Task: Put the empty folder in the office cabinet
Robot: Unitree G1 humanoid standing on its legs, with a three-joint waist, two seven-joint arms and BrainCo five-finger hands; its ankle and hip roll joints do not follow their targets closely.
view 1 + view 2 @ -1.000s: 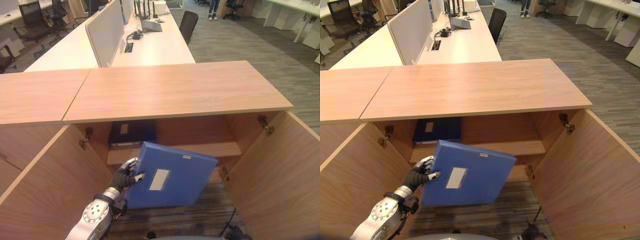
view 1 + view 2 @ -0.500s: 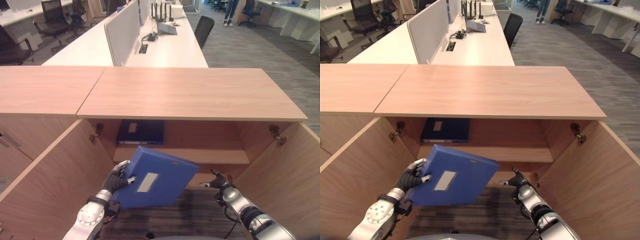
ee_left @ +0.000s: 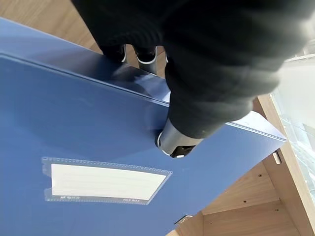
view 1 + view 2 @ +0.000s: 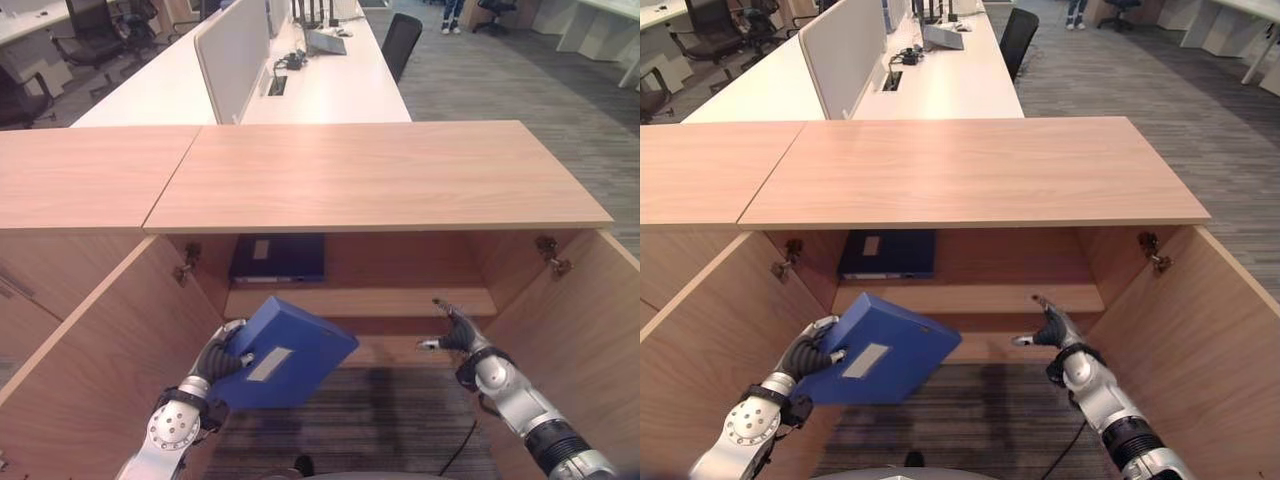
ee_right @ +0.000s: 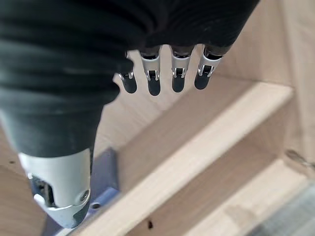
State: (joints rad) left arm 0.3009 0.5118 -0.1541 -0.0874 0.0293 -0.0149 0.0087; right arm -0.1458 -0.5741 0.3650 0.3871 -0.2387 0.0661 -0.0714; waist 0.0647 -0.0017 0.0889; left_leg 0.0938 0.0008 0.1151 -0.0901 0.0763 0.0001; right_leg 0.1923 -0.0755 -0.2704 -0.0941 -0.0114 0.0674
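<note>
A blue folder (image 4: 285, 352) with a pale label on its face is held tilted in front of the open wooden cabinet (image 4: 380, 180), low at its left side. My left hand (image 4: 222, 352) is shut on the folder's left edge; the left wrist view has the thumb (image 3: 178, 142) pressed on the folder (image 3: 88, 147) and fingers curled over its rim. My right hand (image 4: 452, 332) hovers open before the cabinet's lower shelf (image 4: 420, 300), at the right, holding nothing. Its straight fingers (image 5: 167, 76) point at the shelf (image 5: 206, 147).
A dark blue folder (image 4: 279, 257) lies flat on the cabinet's upper shelf, at the left. Both cabinet doors stand open, left door (image 4: 90, 370) and right door (image 4: 590, 340), walling in the space. White desks (image 4: 320, 85) and office chairs (image 4: 399, 42) stand beyond the cabinet top.
My left hand has lowered and tipped the blue folder flatter, drawing it left. My right hand has risen and reached nearer the lower shelf. The camera has shifted a little.
</note>
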